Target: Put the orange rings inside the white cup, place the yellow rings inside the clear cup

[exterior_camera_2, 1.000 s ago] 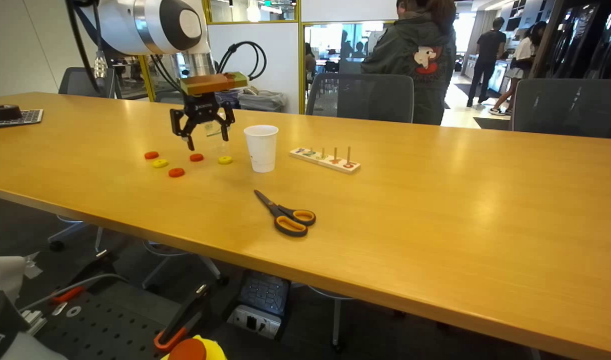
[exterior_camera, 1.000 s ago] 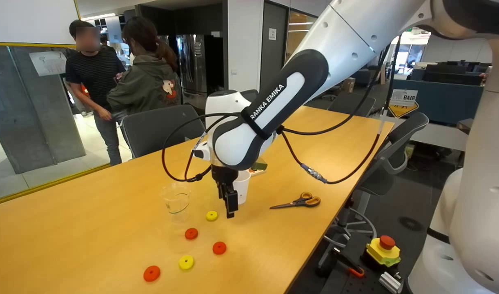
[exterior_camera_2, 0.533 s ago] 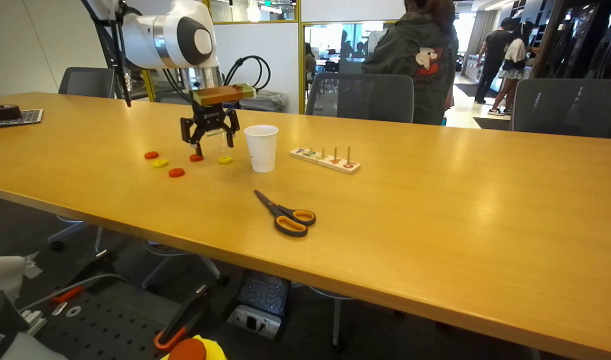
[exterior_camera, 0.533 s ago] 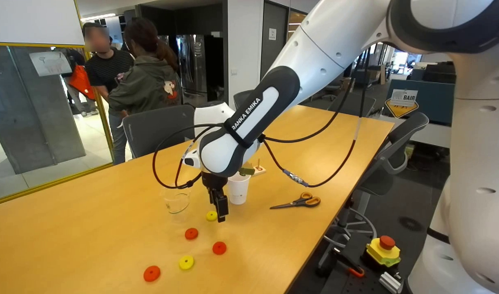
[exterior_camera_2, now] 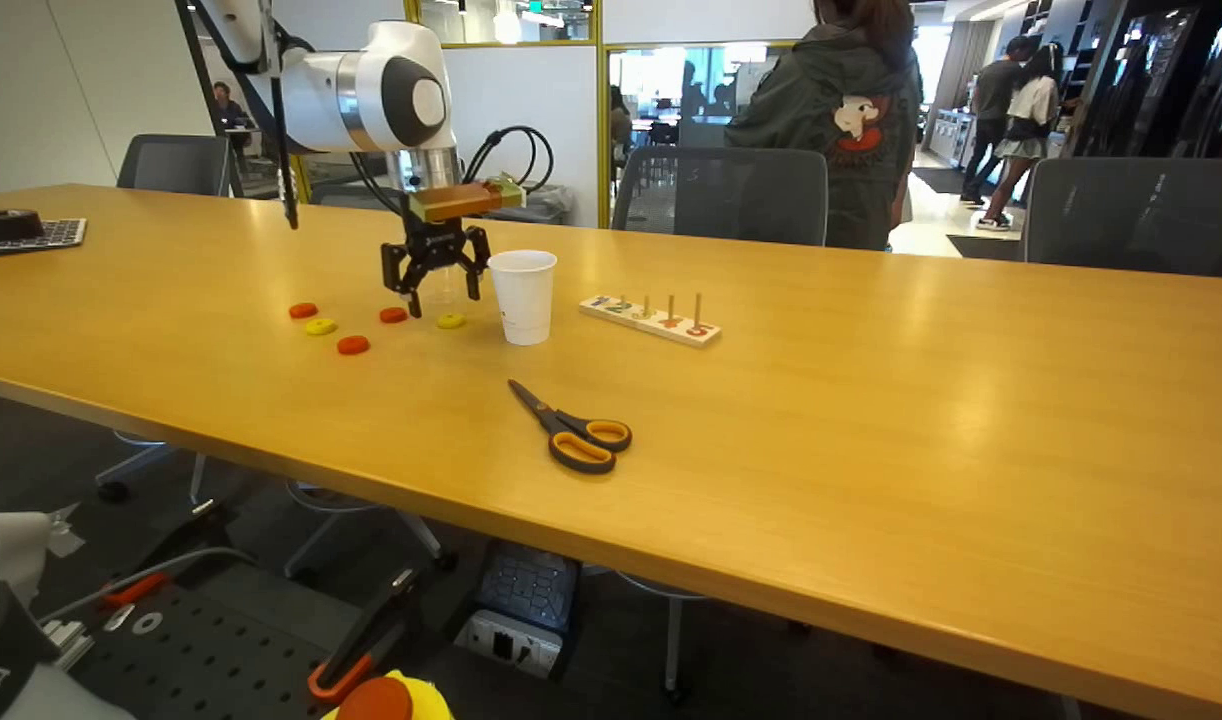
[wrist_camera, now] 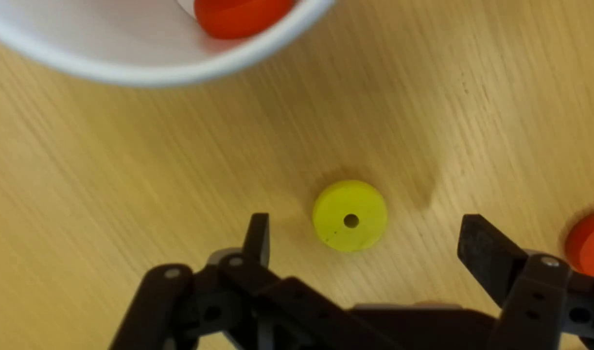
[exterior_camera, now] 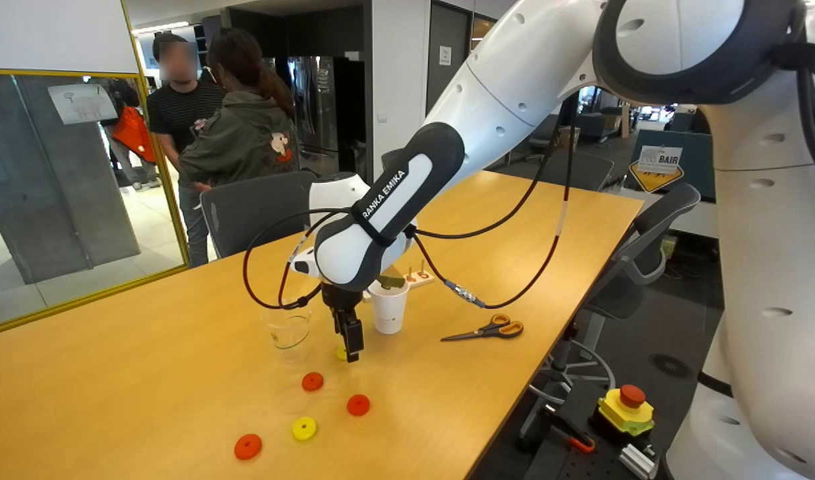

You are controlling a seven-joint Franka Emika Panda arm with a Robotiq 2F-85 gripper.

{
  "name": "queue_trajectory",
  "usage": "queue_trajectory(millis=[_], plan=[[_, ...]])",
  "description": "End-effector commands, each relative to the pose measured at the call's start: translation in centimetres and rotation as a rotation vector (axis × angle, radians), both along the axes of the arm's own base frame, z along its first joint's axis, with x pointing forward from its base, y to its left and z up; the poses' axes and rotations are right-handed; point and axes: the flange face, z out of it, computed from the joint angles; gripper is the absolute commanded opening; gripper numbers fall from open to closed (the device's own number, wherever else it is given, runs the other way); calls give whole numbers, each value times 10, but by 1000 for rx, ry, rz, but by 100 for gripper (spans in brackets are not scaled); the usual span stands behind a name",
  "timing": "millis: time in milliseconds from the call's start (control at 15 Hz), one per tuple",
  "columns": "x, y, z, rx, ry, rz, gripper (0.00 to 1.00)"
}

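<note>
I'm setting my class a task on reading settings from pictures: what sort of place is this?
Most likely an office, perhaps its meeting area: a long table has mesh-backed chairs along it, and a keyboard lies on top.

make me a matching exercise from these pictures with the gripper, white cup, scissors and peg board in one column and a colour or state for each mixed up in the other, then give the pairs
Column one
1. gripper
2. white cup
3. scissors
4. peg board

Column two
A. has a red-orange piece inside
B. pale wood, printed with numbers
C. open, over a yellow ring
D. lying flat, black and orange

Right pairs: 1-C, 2-A, 3-D, 4-B
</note>
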Motion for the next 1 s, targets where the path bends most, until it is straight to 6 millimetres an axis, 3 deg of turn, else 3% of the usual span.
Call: queue_trajectory(millis=[0,800,867,933], plan=[[18,-3,1,5,-7,18,100],[30,-13,-14,30,25,7,100],[30,-13,-15,33,24,6,75],[29,-13,-15,32,23,8,75]])
